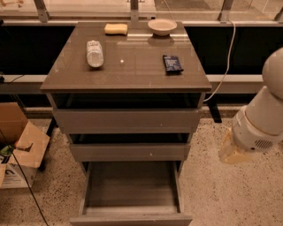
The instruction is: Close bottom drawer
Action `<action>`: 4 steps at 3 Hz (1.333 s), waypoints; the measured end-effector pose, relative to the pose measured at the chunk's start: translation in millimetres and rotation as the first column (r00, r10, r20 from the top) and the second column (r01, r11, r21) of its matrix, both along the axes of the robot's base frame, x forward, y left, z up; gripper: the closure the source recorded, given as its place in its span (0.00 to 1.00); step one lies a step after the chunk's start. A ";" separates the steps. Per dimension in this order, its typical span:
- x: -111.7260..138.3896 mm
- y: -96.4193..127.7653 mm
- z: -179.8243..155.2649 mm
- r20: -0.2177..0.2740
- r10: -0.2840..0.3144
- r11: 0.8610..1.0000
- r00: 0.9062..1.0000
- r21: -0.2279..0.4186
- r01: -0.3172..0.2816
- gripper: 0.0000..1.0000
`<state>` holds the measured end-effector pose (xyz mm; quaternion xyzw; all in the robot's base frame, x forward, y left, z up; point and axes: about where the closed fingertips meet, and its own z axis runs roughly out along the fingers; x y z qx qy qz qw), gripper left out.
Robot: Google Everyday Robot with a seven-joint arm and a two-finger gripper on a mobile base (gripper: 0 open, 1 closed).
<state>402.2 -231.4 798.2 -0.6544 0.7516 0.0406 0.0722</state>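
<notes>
With the bottom drawer (131, 190) pulled wide out at floor level and the tool (232, 151), its state impossible to tell, hanging well right of it, a slanted push could jam the drawer askew or glance off its front.

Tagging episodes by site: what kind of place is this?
Probably an office or lab test area: speckled hard floor, open cardboard box, loose cable along a window wall. Bottom drawer stands open; gripper in view, right.
</notes>
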 end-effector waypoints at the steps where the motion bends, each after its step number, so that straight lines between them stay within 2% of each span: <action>1: -10.6 -6.6 -58.0 -0.068 0.022 0.999 0.997 0.048 -0.019 1.00; 2: -10.7 -13.0 -85.5 -0.117 0.016 1.000 0.993 -0.008 -0.017 1.00; 3: -10.6 -14.0 -86.0 -0.117 0.015 1.000 0.993 -0.013 -0.017 1.00; 4: -8.8 -15.6 -110.8 -0.137 0.003 1.000 0.991 -0.018 -0.005 1.00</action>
